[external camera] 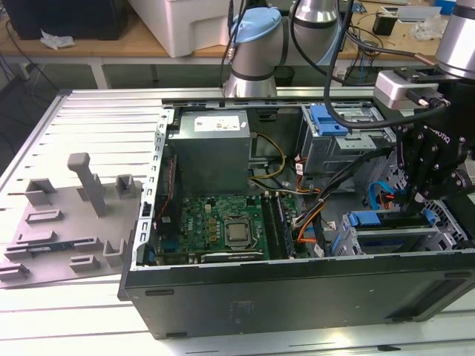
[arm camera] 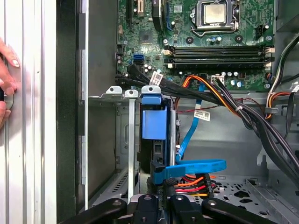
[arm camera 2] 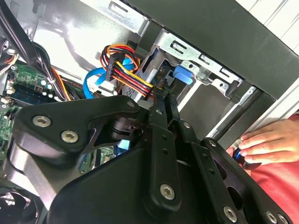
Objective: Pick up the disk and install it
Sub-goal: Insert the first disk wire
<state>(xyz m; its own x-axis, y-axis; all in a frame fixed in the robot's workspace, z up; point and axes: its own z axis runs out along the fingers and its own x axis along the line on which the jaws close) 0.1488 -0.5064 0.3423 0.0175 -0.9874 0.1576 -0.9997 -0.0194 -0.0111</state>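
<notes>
The gripper (arm camera: 164, 183) is nearly closed and is at the cable end of the disk (arm camera: 154, 125). The disk stands inside the metal cage (arm camera: 122, 140) of the computer case (external camera: 297, 297).

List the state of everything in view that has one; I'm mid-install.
computer case: side panel off, interior exposed.
disk: standing in a slot of the drive cage.
end effector: fingers shut, at the disk's end.
processor socket: uncovered, no cooler on it.
hand: resting on the table outside the case.
</notes>
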